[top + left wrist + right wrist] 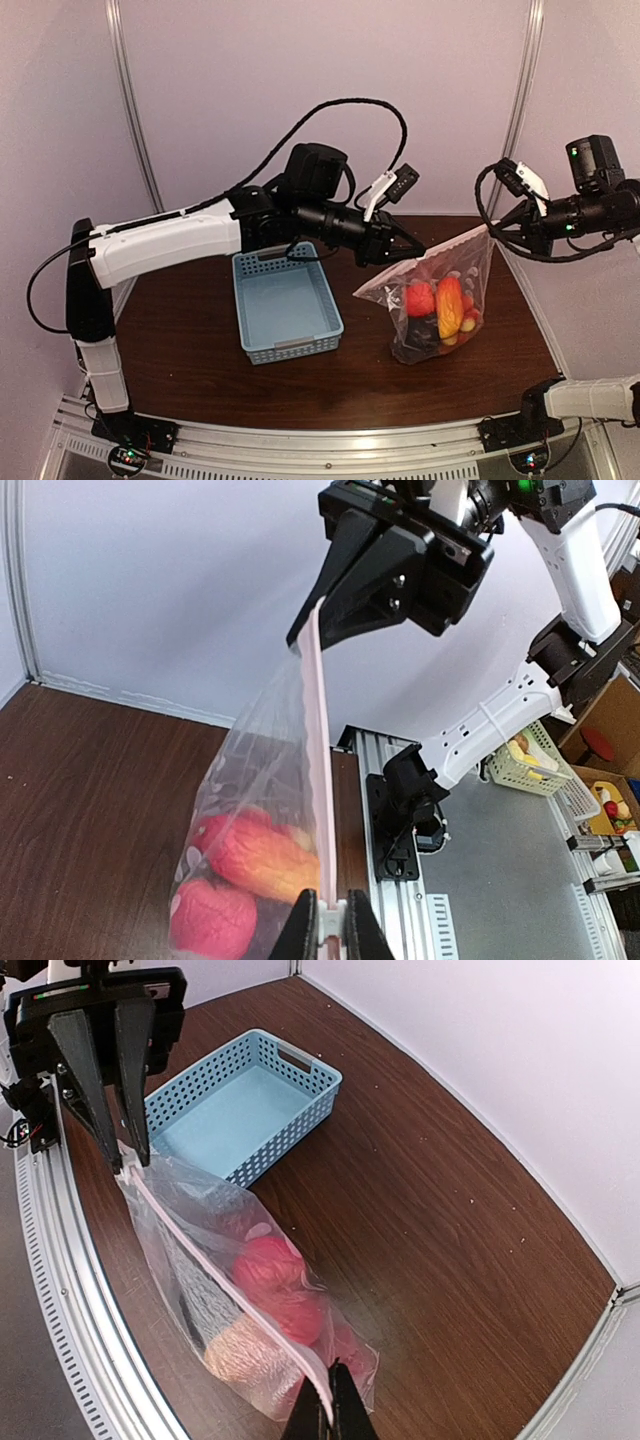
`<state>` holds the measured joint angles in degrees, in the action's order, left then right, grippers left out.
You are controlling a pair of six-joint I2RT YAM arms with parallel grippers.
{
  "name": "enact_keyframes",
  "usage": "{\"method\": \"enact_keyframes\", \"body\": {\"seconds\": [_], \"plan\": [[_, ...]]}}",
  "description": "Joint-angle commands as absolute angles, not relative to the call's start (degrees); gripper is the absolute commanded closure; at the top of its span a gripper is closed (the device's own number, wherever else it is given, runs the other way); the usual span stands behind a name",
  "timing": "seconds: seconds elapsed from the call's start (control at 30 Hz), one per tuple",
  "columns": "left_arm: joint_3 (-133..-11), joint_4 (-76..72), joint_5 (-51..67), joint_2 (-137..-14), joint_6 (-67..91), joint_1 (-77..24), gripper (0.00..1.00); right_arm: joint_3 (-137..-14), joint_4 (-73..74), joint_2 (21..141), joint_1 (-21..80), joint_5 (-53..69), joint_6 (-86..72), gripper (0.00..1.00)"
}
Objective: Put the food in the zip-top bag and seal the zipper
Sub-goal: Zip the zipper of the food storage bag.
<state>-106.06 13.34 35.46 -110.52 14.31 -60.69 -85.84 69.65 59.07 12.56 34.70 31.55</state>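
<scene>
The zip-top bag (440, 300), clear with white dots, hangs stretched between both grippers above the table's right half. Inside it lies the food: a red piece (420, 298), an orange-yellow piece (450, 306) and darker pieces below. The zipper (322, 780), a pale pink strip, runs taut along the bag's top edge. My left gripper (408, 254) is shut on the zipper near its middle, with a small white tab (331, 927) between its fingers. My right gripper (492, 228) is shut on the right end, seen in the right wrist view (328, 1400). The bag's bottom rests on or just above the table.
An empty light-blue perforated basket (285, 305) stands left of the bag, below the left arm. The aluminium rail (330, 440) runs along the table's near edge. White walls close in at the back and right. A yellow basket (530, 760) sits off the table.
</scene>
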Motion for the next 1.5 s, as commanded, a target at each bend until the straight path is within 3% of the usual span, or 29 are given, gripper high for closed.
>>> {"method": "enact_keyframes", "body": {"seconds": [0.0, 0.3, 1.0, 1.13, 1.47], "plan": [[-99.7, 16.9, 33.1, -104.7, 12.6, -58.9, 1.00, -85.6, 64.8, 58.4, 9.2, 32.4, 31.4, 1.00], [-90.7, 16.2, 31.1, -99.4, 12.1, -57.8, 1.00, -84.8, 62.5, 59.2, 6.9, 32.3, 30.2, 1.00], [-84.1, 15.6, 30.6, -96.2, 11.6, -54.7, 1.00, -84.3, 59.6, 61.3, 5.5, 31.9, 28.9, 1.00], [-86.6, 14.6, 31.1, -98.3, 11.3, -52.6, 1.00, -84.3, 57.4, 63.3, 5.4, 32.9, 27.6, 1.00], [-107.7, 17.4, 33.8, -110.0, 10.2, -51.4, 1.00, -89.2, 51.7, 68.8, 5.4, 37.2, 28.5, 1.00]]}}
